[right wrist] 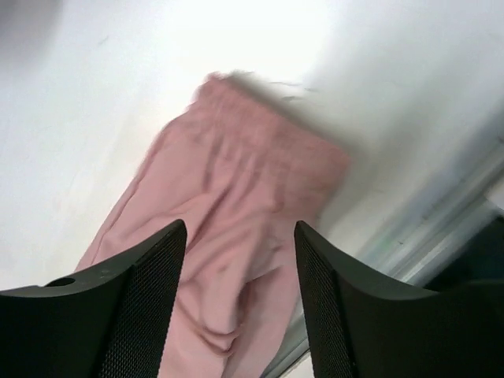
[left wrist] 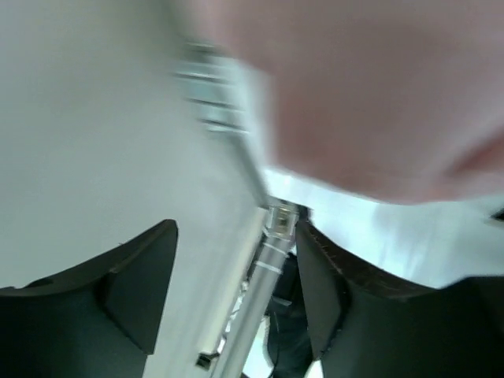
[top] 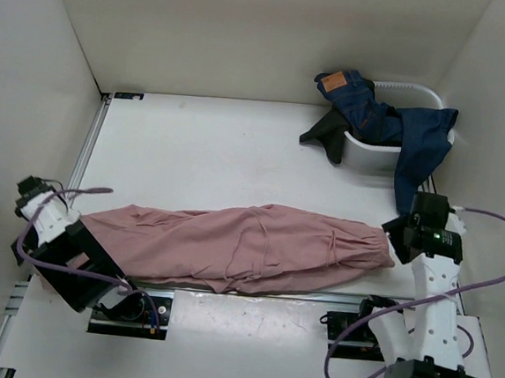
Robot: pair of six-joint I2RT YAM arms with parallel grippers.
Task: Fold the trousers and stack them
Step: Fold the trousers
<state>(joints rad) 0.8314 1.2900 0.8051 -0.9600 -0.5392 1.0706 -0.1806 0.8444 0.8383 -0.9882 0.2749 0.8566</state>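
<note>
The dusty-pink trousers lie stretched left to right along the near part of the white table. Their gathered end points right. My left gripper is at the left end of the trousers. In the left wrist view it is open and empty over the table's edge rail, with blurred pink cloth above it. My right gripper is at the right end. It is open just above the pink fabric and holds nothing.
A white basket stands at the back right, with blue jeans and a dark garment hanging over its rim. White walls close in the table on three sides. A metal rail runs along the near-left edge.
</note>
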